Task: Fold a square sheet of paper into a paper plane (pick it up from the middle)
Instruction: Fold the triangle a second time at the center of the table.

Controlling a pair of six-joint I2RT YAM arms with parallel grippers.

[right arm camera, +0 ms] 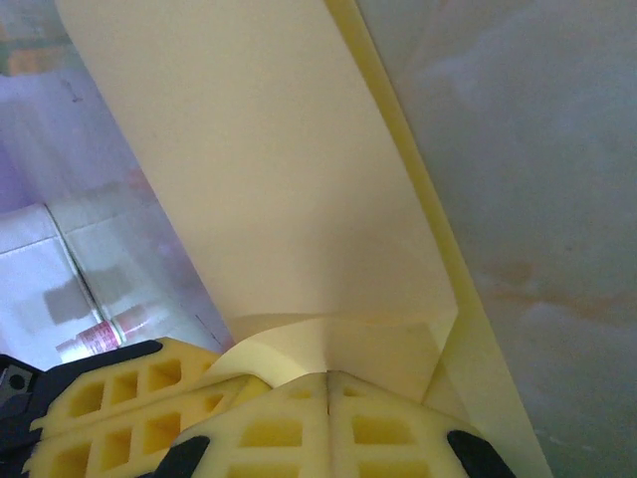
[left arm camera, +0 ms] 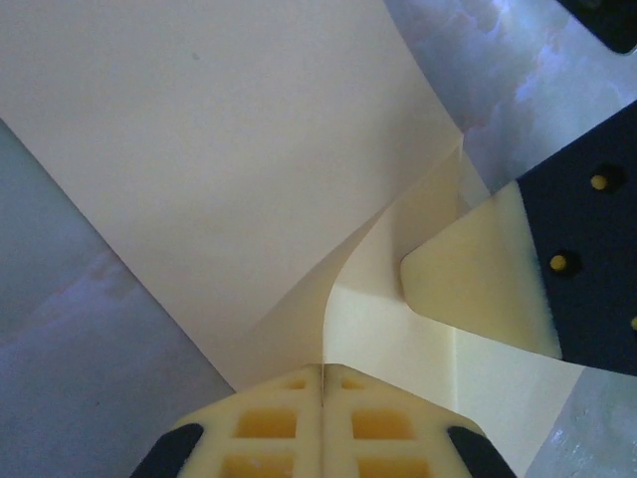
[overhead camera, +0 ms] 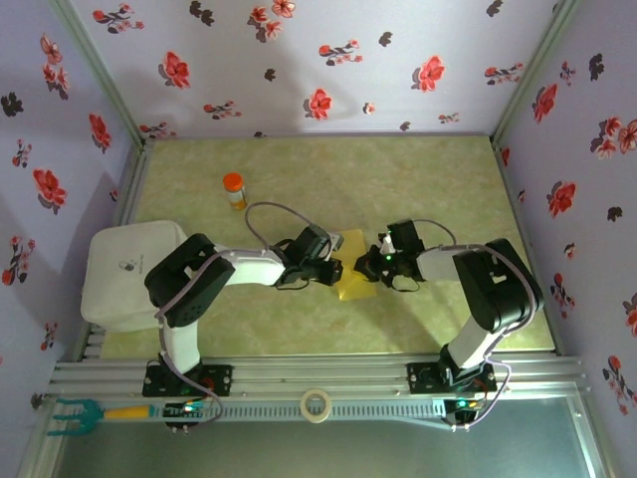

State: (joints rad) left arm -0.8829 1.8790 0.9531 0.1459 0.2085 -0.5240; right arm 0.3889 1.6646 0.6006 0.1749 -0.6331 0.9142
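Note:
The square sheet of paper (overhead camera: pixel 355 271) is yellow and folded into layers, and it lies between my two grippers on the middle of the table. My left gripper (overhead camera: pixel 334 269) is shut on one edge. In the left wrist view its jaws (left arm camera: pixel 323 370) meet on a curled flap of the sheet (left arm camera: pixel 229 149), with a finger of the right gripper (left arm camera: pixel 478 284) close on the right. My right gripper (overhead camera: pixel 376 264) is shut on the opposite side. In its wrist view the tips (right arm camera: pixel 328 376) pinch a creased fold of the paper (right arm camera: pixel 279 169), and the left gripper's fingers (right arm camera: pixel 129 398) sit beside them.
A small orange-capped bottle (overhead camera: pixel 234 189) stands at the back left of the green table. A white box (overhead camera: pixel 129 274) lies at the left edge. A tape roll (overhead camera: pixel 317 405) and a teal tool (overhead camera: pixel 75 415) rest on the front rail. Flowered walls enclose the table.

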